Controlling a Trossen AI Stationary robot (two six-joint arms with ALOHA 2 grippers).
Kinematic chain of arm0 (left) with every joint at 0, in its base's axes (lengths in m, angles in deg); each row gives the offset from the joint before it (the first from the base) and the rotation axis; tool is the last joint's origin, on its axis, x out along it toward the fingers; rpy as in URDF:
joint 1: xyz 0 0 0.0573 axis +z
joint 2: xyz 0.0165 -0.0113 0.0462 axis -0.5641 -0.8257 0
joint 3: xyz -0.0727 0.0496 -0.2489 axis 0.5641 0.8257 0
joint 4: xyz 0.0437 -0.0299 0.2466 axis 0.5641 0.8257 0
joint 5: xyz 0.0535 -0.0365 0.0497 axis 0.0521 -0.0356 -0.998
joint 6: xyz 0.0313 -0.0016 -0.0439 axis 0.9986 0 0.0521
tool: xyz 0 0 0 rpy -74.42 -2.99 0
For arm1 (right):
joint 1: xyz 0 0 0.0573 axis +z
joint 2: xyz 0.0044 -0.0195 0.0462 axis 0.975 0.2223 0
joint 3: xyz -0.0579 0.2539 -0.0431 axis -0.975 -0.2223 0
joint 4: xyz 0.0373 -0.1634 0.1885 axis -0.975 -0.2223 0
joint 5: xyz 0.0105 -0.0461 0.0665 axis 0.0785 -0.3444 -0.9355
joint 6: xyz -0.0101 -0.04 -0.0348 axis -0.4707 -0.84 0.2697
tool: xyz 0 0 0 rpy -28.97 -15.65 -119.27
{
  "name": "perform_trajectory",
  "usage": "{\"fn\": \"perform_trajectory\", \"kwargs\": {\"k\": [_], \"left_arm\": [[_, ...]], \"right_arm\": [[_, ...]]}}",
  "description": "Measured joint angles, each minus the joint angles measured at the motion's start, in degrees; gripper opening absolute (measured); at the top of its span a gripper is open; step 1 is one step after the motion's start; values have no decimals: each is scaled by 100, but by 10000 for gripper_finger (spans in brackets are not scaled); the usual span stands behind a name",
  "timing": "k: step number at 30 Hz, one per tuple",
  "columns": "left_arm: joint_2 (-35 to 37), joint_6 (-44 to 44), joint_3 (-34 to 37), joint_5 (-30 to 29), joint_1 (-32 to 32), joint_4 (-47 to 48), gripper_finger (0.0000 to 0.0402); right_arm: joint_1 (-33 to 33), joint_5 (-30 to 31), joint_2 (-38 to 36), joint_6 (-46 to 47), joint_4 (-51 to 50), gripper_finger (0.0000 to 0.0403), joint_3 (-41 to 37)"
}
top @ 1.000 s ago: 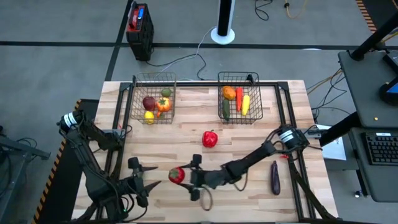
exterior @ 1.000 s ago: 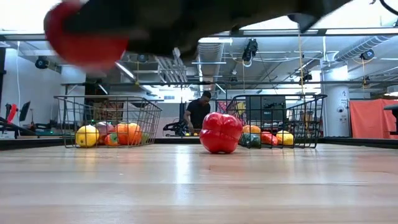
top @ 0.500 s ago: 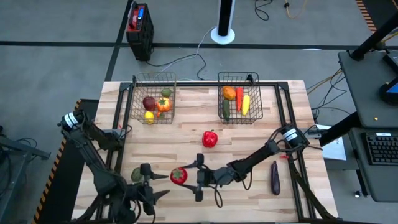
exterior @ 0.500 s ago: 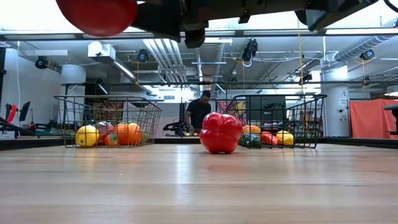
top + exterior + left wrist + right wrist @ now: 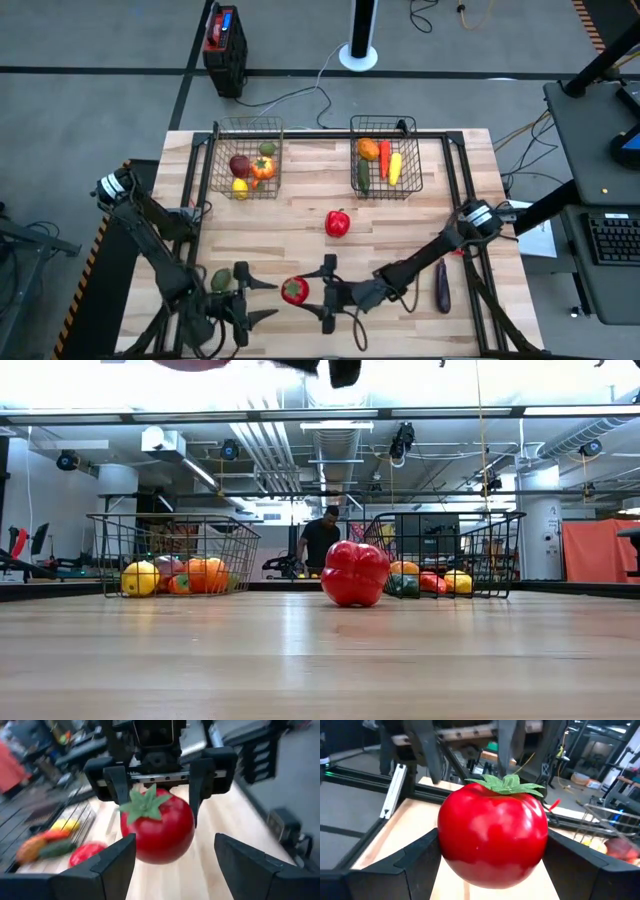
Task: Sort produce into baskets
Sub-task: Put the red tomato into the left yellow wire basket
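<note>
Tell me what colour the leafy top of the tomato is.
Green, on the red tomato; the right wrist view shows it best.

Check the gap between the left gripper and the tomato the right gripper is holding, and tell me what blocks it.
Nothing visible does. The tomato sits in the right gripper, lifted off the table, and the open left gripper faces it directly across bare air.
</note>
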Motion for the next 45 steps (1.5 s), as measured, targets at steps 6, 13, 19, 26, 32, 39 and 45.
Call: {"fn": "perform_trajectory", "kwargs": {"k": [6,13,19,26,32,39,45], "left_arm": [[382,1519,1170,917,429,-2958,251],[379,1869,1915,1239,962,-4717,251],[354,2239,1892,1181,1057,-4710,251],[364,2275,1722,1027,1051,-4352,251],[365,1749,1758,2229,1494,-4049,251],[365,1728,1809,2963,1918,-4142,251],[365,1857,1809,3315,2113,-4211,251]], "right_arm": [[366,657,-552,-108,-873,299,4],[480,914,-573,156,-909,299,-13],[456,1397,-488,323,-968,299,-47],[442,1703,-492,340,-964,299,-48],[443,1705,-492,368,-962,299,-46],[443,1696,-492,465,-965,299,-26],[418,1691,-492,435,-963,299,-26]]}}
